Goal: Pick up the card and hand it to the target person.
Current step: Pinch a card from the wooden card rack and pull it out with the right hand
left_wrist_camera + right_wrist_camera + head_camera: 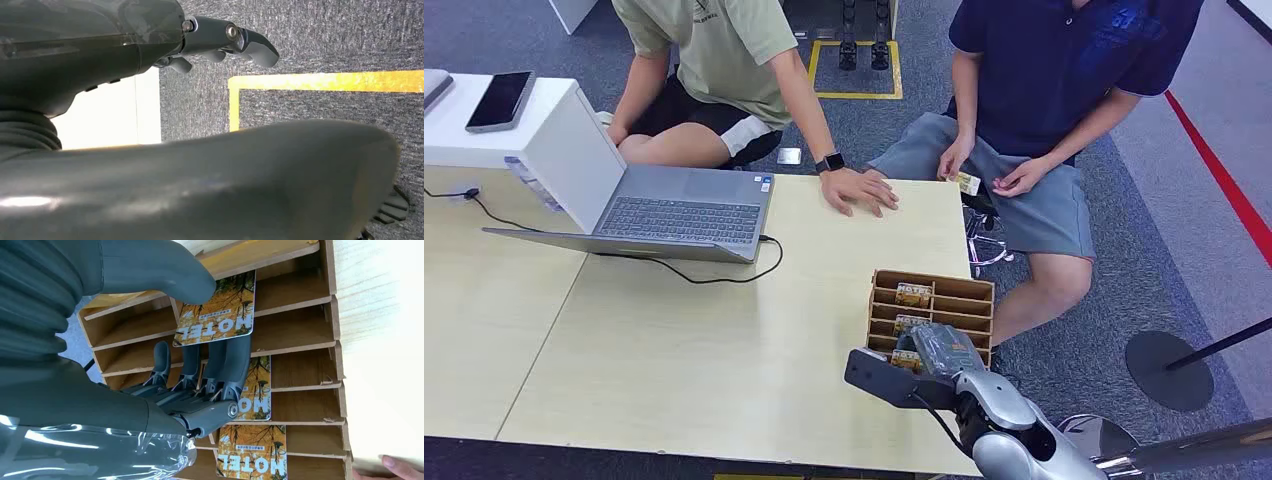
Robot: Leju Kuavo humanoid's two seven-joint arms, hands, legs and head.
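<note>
A wooden slotted rack point(932, 310) stands near the table's right front corner, with orange "HOTEL" cards point(913, 294) in its slots. My right hand point(939, 350) is over the rack's near end. In the right wrist view this hand point(200, 380) pinches one hotel card point(215, 310) between thumb and fingers, and the card lies across the dividers. Two more cards point(257, 395) stay in the slots. My left hand point(240, 40) hangs over the grey carpet and holds nothing. A person in a dark blue shirt point(1044, 60) sits beyond the table's right corner with a small card point(967, 182) in hand.
A second person in a green shirt point(714, 50) rests a hand point(859, 190) on the table's far edge. An open laptop point(674, 205) with a black cable sits at the back left, beside a white box carrying a phone point(499, 100). A black stand base point(1169, 370) lies on the floor at right.
</note>
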